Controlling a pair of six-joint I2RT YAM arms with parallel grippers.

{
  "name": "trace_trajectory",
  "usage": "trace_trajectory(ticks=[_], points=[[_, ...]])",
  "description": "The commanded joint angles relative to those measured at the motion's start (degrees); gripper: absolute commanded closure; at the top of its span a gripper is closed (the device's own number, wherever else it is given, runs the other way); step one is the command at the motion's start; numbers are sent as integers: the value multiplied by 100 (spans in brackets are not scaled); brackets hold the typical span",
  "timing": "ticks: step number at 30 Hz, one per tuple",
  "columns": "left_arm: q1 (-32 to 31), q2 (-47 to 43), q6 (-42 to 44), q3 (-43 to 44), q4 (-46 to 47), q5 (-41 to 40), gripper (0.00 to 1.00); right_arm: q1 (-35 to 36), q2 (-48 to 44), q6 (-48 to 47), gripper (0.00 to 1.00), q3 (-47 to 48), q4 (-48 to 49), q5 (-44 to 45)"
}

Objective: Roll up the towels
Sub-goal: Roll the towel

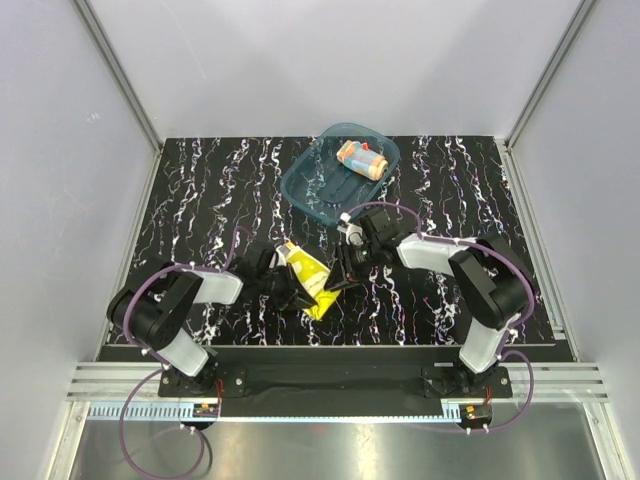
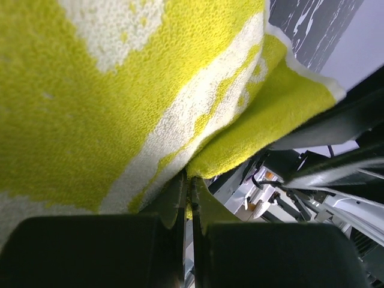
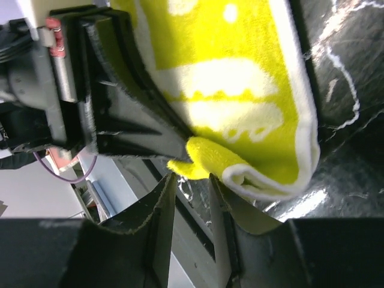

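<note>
- Underneath everything, a black marbled table (image 1: 200, 200), both arms reaching toward its near middle.
- At the far middle, a teal tub (image 1: 300, 187).
- At the near middle, between the two grippers, the yellow towel (image 1: 306, 272) with pale shapes, one corner folded over.
- Inside the tub, toward its far right side, the dotted towel (image 1: 361, 158), blue and orange, rolled up.
- Clamped tight on the yellow towel's edge, the left gripper (image 2: 187, 183).
- Just right of that towel, the right gripper (image 3: 191, 180), jaws narrowly apart, the folded corner at the fingertips, not pinched.
</note>
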Motion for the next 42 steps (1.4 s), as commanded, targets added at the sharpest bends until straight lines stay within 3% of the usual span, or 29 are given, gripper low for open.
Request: trace_trajectory(ticks=[1,9,15,20,24,28,33,38,42], points=[[47,91,253,202,-218,54,100,30,282,58,65,184,421,-122],[100,38,314,176,-306,124,99,4,888,67,66,184,614,142],[144,-653,630,123,-858,11,68,-5,1109,58,66,175,597,361],[118,-1762,1526,755,-2955,-1569,61,-5,1118,32,66,184,457,458],[-347,-2527,1931,1457,-3847,-2958,55,-5,1074,32,67,184,395,458],[-1085,-2564,2063,1836,-3831,-3110,55,-5,1030,6,67,219,281,511],[-1797,-1861,1862,1758,-2989,-2803,58,-5,1021,6,67,315,184,537],[-1869,-1422,1738,1451,-2145,-2618,59,-5,1012,-47,67,368,79,528],[-1869,-877,1870,1468,-2169,-2661,62,-5,1047,-73,67,412,26,528]])
